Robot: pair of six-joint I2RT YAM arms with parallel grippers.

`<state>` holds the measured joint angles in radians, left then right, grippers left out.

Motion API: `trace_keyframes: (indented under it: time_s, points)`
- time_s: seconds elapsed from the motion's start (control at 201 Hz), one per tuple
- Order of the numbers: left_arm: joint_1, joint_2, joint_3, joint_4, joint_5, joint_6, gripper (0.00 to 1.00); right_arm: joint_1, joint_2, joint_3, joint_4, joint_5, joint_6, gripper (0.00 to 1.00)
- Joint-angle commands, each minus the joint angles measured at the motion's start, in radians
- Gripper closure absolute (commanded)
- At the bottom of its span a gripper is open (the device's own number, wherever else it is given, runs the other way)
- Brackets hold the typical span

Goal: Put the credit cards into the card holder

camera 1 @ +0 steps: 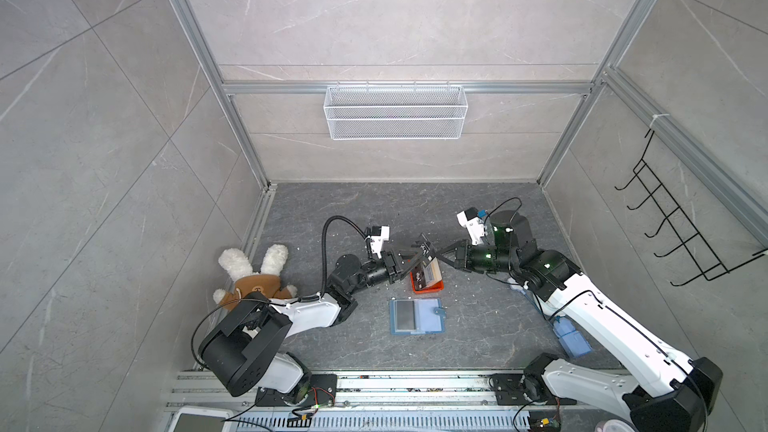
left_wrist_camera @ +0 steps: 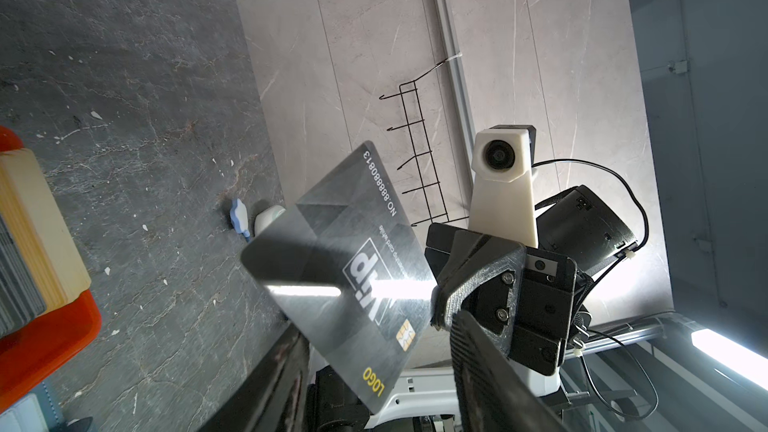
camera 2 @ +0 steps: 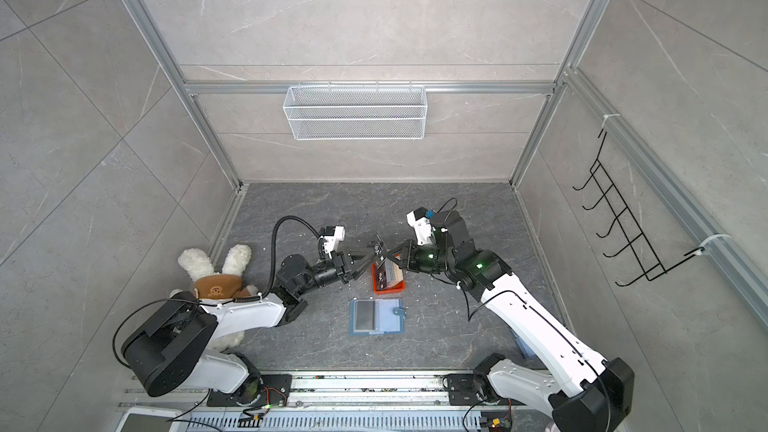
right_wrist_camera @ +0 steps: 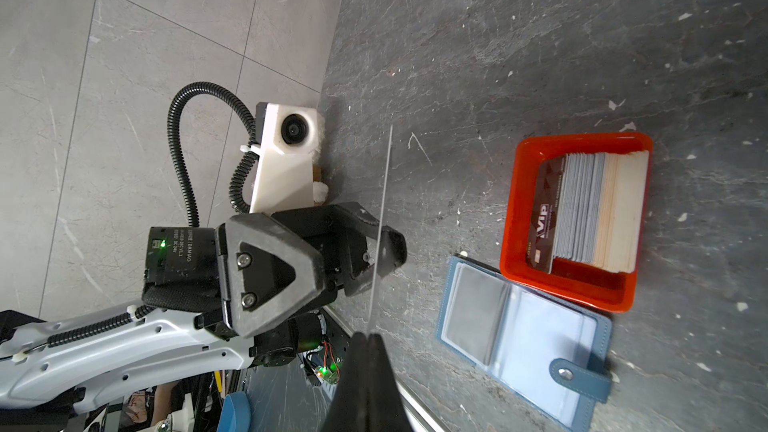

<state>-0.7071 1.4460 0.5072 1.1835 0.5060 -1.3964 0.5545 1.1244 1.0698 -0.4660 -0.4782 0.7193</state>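
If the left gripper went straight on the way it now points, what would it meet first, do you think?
Most likely the credit card held up by the right gripper: it stands right ahead of the open left gripper, seemingly between its fingers, though depth is unclear.

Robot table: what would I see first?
A shiny dark grey VIP card hangs in the air mid-table, pinched by the right gripper. Below it, a small orange tray holds a stack of cards, with an open blue card holder lying beside it. A fluffy white toy bunny lies far left.
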Motion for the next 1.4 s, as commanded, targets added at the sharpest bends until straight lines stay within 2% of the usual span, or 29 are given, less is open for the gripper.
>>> trace_keyframes:
  time_s: [0.0,0.169,0.339,0.458,0.513,0.588,0.966,1.195,1.394]
  points:
    - [-0.005,-0.009,0.044,0.071,0.003,-0.014,0.47,-0.004,-0.014,-0.004,0.025,-0.020,0.017,1.00]
    - [-0.005,-0.008,0.053,0.081,-0.007,-0.020,0.62,-0.004,-0.020,-0.042,0.043,-0.019,0.030,1.00]
    - [-0.005,0.000,0.062,0.056,-0.014,-0.014,0.88,-0.004,-0.021,-0.071,0.061,-0.020,0.039,1.00]
    - [-0.005,0.007,0.060,0.037,-0.015,-0.002,0.99,-0.003,-0.023,-0.082,0.061,-0.013,0.037,1.00]
    - [-0.005,0.007,0.054,0.025,-0.016,0.007,1.00,-0.004,-0.027,-0.087,0.060,-0.011,0.035,1.00]
    - [-0.005,0.007,0.044,0.012,-0.020,0.017,1.00,-0.004,-0.031,-0.093,0.053,-0.005,0.030,0.94]
    - [-0.001,-0.015,-0.008,-0.096,0.011,0.071,1.00,0.000,-0.087,-0.166,0.044,0.025,0.013,0.80]
    - [0.000,-0.102,-0.048,-0.309,0.052,0.151,1.00,0.028,-0.152,-0.257,0.003,0.122,-0.014,0.74]
    - [-0.002,-0.278,-0.093,-0.587,0.027,0.238,1.00,0.080,-0.195,-0.341,-0.023,0.201,-0.026,0.73]
